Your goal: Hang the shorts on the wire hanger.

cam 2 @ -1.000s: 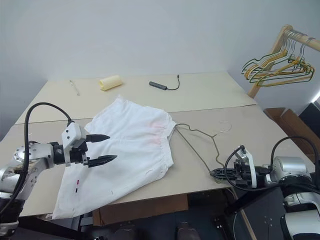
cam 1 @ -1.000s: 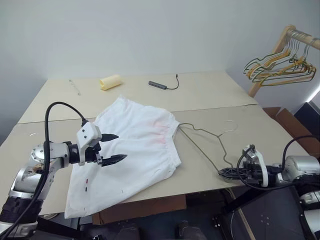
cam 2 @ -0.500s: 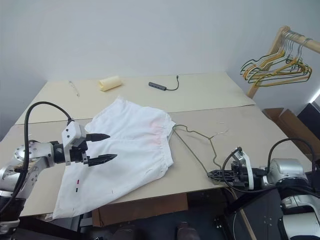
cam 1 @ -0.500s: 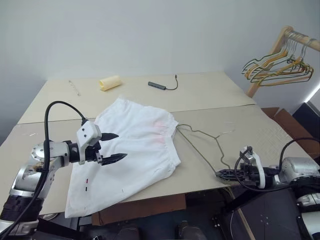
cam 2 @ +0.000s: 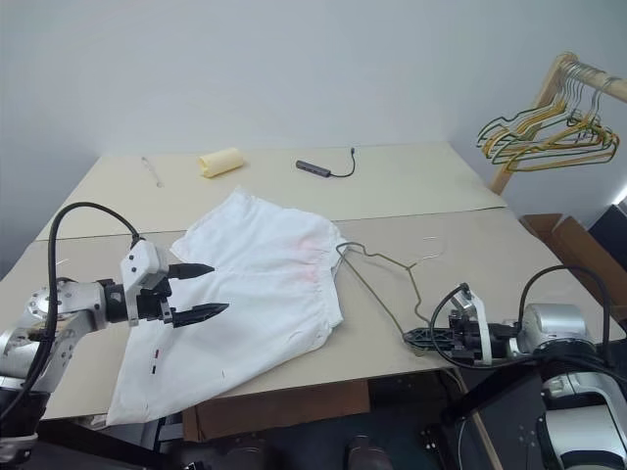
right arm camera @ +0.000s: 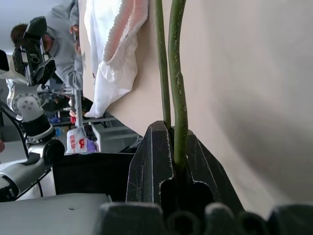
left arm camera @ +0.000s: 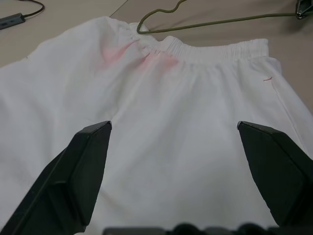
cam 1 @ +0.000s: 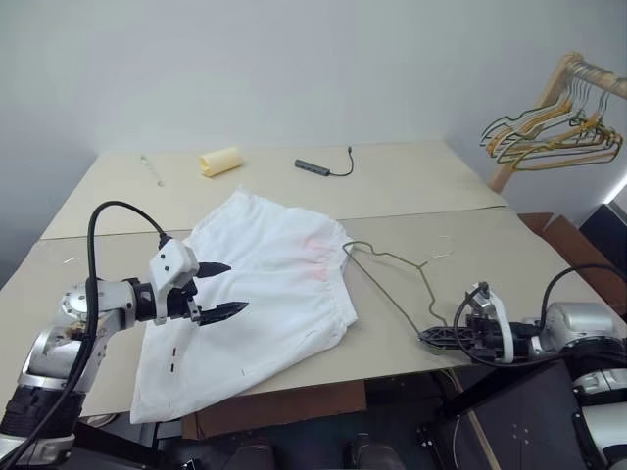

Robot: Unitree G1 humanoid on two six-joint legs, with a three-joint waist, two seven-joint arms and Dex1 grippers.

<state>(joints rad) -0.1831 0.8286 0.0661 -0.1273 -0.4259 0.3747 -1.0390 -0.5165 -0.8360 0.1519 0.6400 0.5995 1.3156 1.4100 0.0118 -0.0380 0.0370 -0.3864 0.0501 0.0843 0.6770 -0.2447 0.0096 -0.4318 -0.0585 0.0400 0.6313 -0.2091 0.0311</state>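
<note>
The beige table (cam 1: 421,186) carries the white shorts (cam 1: 260,294), which lie flat near its front edge with the gathered waistband toward the right. The thin olive-green wire hanger (cam 1: 397,284) lies just beside that waistband, one end touching it. The left gripper (cam 1: 221,290) hovers over the shorts with its two black fingers spread wide apart and nothing between them, and the right gripper (cam 1: 436,336), at the front edge of the table, has its fingers clamped together on the near corner of the wire hanger.
</note>
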